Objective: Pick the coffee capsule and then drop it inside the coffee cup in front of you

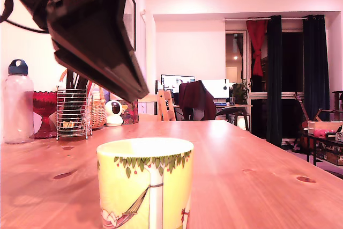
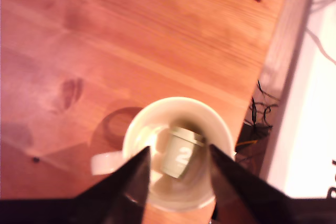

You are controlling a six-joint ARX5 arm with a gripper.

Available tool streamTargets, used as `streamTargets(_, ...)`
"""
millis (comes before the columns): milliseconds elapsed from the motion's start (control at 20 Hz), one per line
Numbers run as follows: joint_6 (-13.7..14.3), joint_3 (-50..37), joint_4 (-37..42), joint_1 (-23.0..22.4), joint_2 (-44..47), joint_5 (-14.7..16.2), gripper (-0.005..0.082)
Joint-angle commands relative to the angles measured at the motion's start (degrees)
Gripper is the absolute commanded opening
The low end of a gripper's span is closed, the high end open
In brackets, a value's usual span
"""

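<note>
A wooden table [image 1: 241,159] with dark knots carries everything. The coffee cup [image 1: 144,183] stands on it directly beneath the gripper [image 2: 178,163]. Farther off, beyond the gripper along the exterior view's left, a clear bottle [image 1: 17,103], a red glass vessel [image 1: 44,112], a wire rack [image 1: 72,113] and a small white camera [image 1: 113,113] stand on the tabletop.

Capsule [image 2: 180,154] inside upright yellow cup [image 2: 157,116].
</note>
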Motion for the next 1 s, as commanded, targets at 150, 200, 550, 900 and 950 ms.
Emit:
streamTargets(150,-1.70,0.11,1.55,3.78,-1.90,0.37,-0.0024)
streamTargets(200,-1.88,0.09,1.31,4.72,-2.75,0.57,-0.0024)
streamTargets(550,-6.14,-4.37,-0.83,12.48,-13.31,0.68,-0.0024)
streamTargets(900,-9.35,-9.27,-3.65,18.29,-19.67,-3.93,-0.0024)
streamTargets(950,-9.42,-10.25,-3.52,19.02,-19.85,-4.31,-0.0024)
